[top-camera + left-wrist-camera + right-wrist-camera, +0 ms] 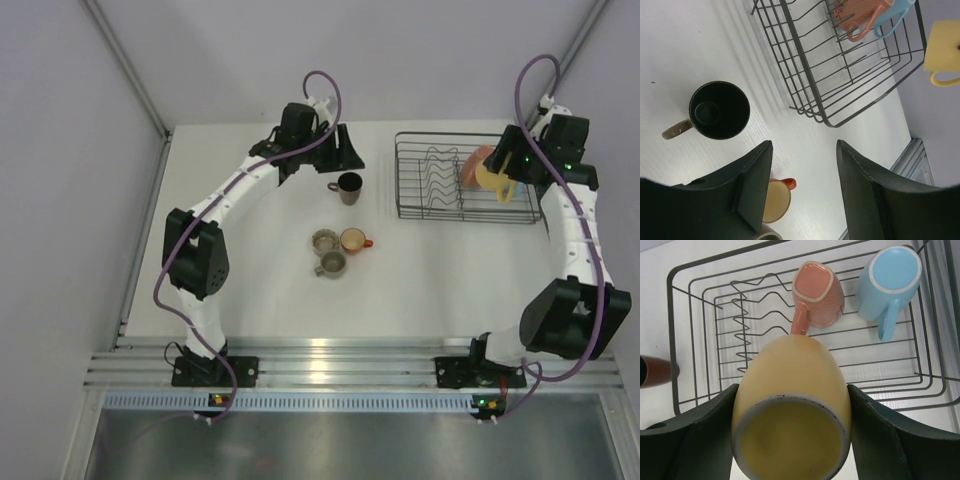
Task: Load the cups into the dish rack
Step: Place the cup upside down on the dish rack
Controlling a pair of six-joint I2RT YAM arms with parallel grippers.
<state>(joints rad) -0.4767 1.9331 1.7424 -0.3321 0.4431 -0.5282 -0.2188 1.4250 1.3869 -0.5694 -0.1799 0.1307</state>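
The right tool [792, 432] clamps the yellow cup [790, 385], apparently above the right end of the dish rack [430, 182]. Left of the rack, the left tool [804, 152] gapes empty, with the brown cup [719, 110] just ahead on the counter [690, 40].

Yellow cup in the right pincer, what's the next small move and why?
Probably lower it straight down. The right pincer grips the yellow cup above the dish rack. The pink cup and light blue cup already sit further in, and the wire floor showing around the held cup looks free.
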